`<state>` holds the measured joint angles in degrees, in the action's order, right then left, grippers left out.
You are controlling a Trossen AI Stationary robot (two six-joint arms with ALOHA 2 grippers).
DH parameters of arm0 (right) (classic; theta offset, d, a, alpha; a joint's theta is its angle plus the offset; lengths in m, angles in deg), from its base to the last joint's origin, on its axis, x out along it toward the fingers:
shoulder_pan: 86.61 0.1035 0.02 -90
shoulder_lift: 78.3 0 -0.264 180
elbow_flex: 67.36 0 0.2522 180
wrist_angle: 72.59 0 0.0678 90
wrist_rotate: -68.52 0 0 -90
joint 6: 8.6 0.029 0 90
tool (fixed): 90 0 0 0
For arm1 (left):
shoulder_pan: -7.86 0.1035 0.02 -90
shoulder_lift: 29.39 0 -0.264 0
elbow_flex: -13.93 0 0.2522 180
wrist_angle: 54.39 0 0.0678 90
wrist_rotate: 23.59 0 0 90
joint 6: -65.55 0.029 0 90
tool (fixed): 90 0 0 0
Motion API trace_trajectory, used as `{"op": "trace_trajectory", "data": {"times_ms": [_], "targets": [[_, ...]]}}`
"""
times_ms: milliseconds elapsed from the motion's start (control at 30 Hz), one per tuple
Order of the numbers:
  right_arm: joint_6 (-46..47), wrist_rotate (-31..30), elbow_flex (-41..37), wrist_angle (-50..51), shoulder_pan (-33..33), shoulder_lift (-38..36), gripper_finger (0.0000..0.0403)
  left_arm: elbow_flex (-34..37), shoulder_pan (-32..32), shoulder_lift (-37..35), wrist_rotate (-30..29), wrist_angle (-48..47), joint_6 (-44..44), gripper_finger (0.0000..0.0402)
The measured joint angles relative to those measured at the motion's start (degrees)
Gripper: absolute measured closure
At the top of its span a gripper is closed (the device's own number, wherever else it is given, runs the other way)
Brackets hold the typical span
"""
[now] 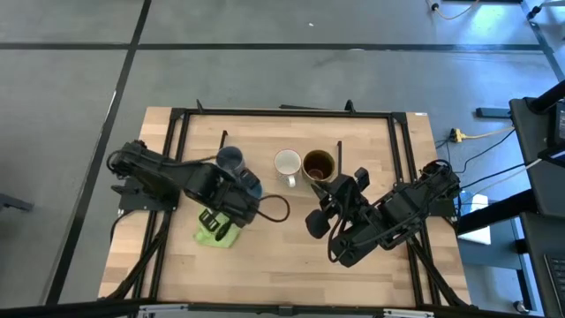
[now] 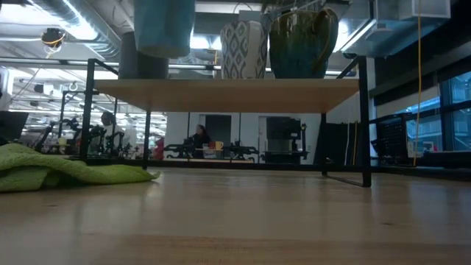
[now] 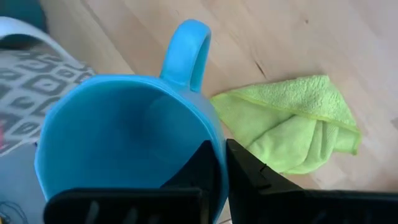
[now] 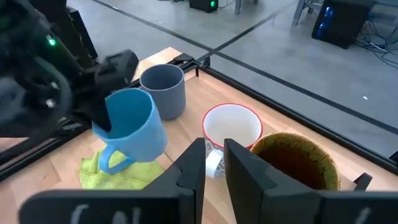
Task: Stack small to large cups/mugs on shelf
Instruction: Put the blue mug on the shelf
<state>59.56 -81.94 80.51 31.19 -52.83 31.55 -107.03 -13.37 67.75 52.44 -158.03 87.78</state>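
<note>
My left gripper is shut on the light blue mug and holds it in the air near the shelf's left part, above the green cloth. The grey-blue mug, the white mug and the brown mug stand in a row on the shelf, each on its base. In the low view the light blue mug hangs just in front of the grey-blue one. My right gripper hovers near the brown mug, open by a narrow gap with nothing in it. My left gripper pinches the light blue mug's wall at the rim, one finger inside the mug and one outside, a little to one side of the handle. The fingers come steeply from above. The mug hangs tilted, mouth up, clear of shelf and table.
The shelf's black wire frame stands at the shelf's two ends. The green cloth lies crumpled on the tabletop near the left front. Bare wood lies toward the near edge.
</note>
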Motion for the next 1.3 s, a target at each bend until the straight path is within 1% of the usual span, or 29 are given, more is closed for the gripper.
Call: {"op": "trace_trajectory", "data": {"times_ms": [200,367,500,633,767,967,1233,1300], "targets": [[0.77,-0.53,0.00,0.00,0.00,0.02,0.0342,0.00,0.67,-1.86,-0.22,3.26,1.13,0.0388],[2.03,-0.53,0.00,0.00,0.00,0.02,0.0342,0.00,2.84,-2.09,-1.10,3.51,7.07,0.0388],[2.33,-0.50,0.00,0.00,0.00,0.02,0.0342,0.00,6.12,-2.09,1.48,3.49,9.55,0.0388],[2.76,0.13,0.00,0.00,0.00,0.02,0.0342,0.02,8.96,-2.41,2.27,3.57,12.61,0.0388],[2.78,0.54,0.00,0.00,0.00,0.02,0.0342,0.02,11.97,-2.42,5.66,3.58,13.10,0.0388],[2.75,0.56,0.00,0.00,0.00,0.02,0.0342,0.02,15.07,-2.42,6.17,4.64,15.42,0.0388],[2.11,0.59,0.00,0.00,0.02,0.02,0.0342,0.11,17.41,-2.42,7.78,4.87,15.34,0.0388],[2.04,0.59,0.00,0.00,0.02,0.02,0.0342,0.77,17.65,-2.42,9.00,5.76,14.56,0.0388]]}}
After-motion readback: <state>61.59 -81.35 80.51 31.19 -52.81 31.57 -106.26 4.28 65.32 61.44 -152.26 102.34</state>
